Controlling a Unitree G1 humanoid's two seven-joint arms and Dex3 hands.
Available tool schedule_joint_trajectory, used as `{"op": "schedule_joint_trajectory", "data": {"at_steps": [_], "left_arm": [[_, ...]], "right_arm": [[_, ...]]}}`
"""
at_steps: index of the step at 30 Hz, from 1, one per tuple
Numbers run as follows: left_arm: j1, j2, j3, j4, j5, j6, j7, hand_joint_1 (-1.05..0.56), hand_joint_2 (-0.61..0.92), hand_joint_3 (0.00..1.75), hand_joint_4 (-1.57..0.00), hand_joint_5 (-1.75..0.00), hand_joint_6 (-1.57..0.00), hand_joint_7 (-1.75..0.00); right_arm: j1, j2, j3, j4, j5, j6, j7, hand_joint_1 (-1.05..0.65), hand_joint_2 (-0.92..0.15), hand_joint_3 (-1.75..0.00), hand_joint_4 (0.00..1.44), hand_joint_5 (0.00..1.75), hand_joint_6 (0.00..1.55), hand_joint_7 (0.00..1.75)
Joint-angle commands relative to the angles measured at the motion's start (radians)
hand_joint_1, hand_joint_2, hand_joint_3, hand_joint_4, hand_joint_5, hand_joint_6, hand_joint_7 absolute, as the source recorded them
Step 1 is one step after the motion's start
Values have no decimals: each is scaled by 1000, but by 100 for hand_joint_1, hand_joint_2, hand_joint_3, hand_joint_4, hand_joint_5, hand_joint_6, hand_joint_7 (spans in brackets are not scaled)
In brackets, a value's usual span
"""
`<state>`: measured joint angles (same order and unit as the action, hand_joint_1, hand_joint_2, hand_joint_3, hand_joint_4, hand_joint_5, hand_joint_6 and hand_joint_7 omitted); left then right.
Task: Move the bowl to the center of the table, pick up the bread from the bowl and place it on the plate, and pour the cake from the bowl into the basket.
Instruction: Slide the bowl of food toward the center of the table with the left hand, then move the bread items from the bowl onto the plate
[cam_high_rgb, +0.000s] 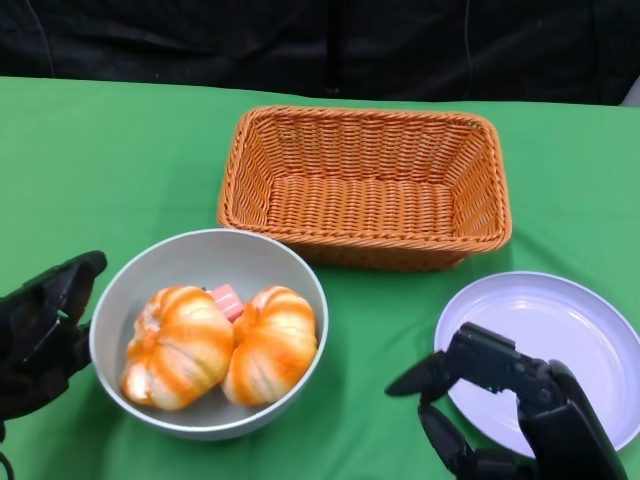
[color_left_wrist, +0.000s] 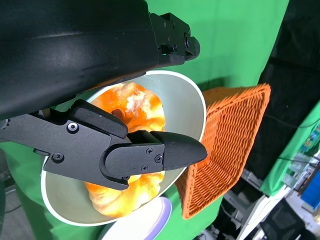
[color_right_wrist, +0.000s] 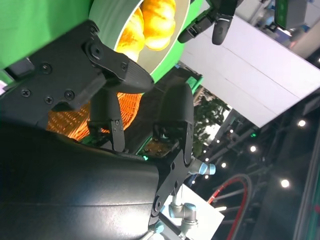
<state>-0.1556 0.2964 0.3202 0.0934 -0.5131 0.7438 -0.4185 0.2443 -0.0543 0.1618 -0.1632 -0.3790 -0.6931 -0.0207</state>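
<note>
A grey bowl (cam_high_rgb: 200, 265) sits on the green table at the front left. It holds two orange-striped breads (cam_high_rgb: 178, 345) (cam_high_rgb: 272, 342) and a small pink cake (cam_high_rgb: 227, 300) tucked behind them. My left hand (cam_high_rgb: 40, 330) hangs just beside the bowl's left rim, fingers apart and holding nothing. In the left wrist view, its fingers (color_left_wrist: 150, 155) reach over the bowl (color_left_wrist: 185, 100) and bread (color_left_wrist: 130, 102). My right hand (cam_high_rgb: 500, 400) hovers at the left edge of the white plate (cam_high_rgb: 560, 330), fingers only slightly apart and empty.
An orange wicker basket (cam_high_rgb: 370, 205) stands empty behind the bowl, at the middle of the table. Green cloth lies bare between bowl and plate. A dark curtain hangs behind the table's far edge.
</note>
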Motion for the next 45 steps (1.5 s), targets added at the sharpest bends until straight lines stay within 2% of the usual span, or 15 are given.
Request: {"op": "schedule_joint_trajectory", "data": {"at_steps": [1, 6, 9, 13, 18, 25, 34, 42, 45], "left_arm": [[14, 8, -37, -19, 0, 6, -23, -76, 92, 53, -2, -4, -6, -1], [10, -11, -70, -27, -14, 33, -12, -74, 92, 52, -4, -6, -8, -2], [7, -25, -85, -32, -15, 48, -6, -73, 92, 52, -3, -7, -9, -2], [3, -46, -107, -41, -12, 68, 12, -73, 92, 55, -1, -7, -5, 0], [3, -107, -100, -71, -32, 115, 75, -73, 92, 56, 0, -1, 0, 0], [9, -167, -120, -124, -39, 165, 128, -75, 92, 61, 0, 0, 0, 0], [19, -179, -181, -171, -28, 193, 137, -72, 92, 67, 0, 0, -3, -1], [45, -188, -214, -194, -3, 153, 154, -72, 92, 66, -2, -2, -5, -2], [55, -185, -230, -200, 18, 115, 160, -72, 92, 64, -4, -3, -7, -4]], "right_arm": [[-2, -18, -2, -40, -7, 41, 8, -31, -70, -72, 37, 138, 36, 102], [-40, -21, 19, -75, -10, 120, 36, -37, -87, -37, 27, 135, 25, 94], [-69, -21, 36, -91, -41, 157, 40, -41, -92, -28, 22, 134, 20, 91], [-113, -29, 56, -114, -137, 212, 40, -46, -92, -25, 16, 133, 16, 87], [-163, -29, 93, -130, -294, 282, 17, -53, -92, -21, 11, 131, 12, 86], [-237, -27, 157, -90, -388, 335, -4, -51, -91, -8, 7, 126, 13, 87], [-345, -51, 239, -19, -492, 433, 32, -52, -89, -2, 5, 125, 12, 86], [-402, -125, 273, 41, -540, 482, 80, -54, -88, 0, 8, 108, 23, 60], [-415, -153, 279, 51, -549, 500, 109, -55, -89, 0, 9, 101, 28, 45]]}}
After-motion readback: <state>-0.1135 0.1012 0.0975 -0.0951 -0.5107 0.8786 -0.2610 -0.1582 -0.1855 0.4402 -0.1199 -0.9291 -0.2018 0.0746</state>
